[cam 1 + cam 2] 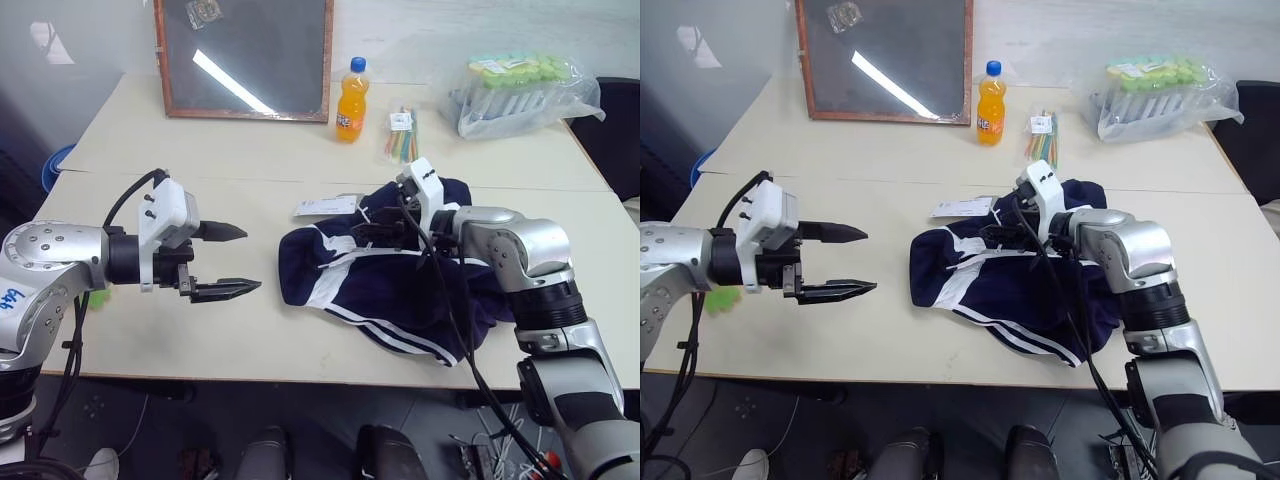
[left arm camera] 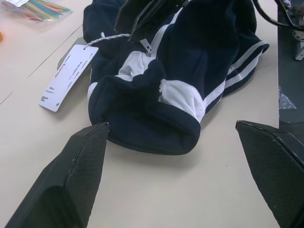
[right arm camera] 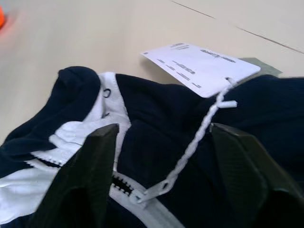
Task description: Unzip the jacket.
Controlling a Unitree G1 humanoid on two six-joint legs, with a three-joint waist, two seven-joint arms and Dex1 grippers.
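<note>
Beige tabletop [image 1: 200, 330] carries, nearest me, the crumpled jacket [image 1: 400, 290], my left gripper [image 1: 228, 262] spread beside it, my right gripper [image 3: 156, 161] parted over its zipper [image 3: 124, 183], orange bottle [image 1: 351, 100] and framed board [image 1: 245, 55] beyond.

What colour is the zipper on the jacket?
White, on the navy jacket; the zipper shows best in the right wrist view.
</note>
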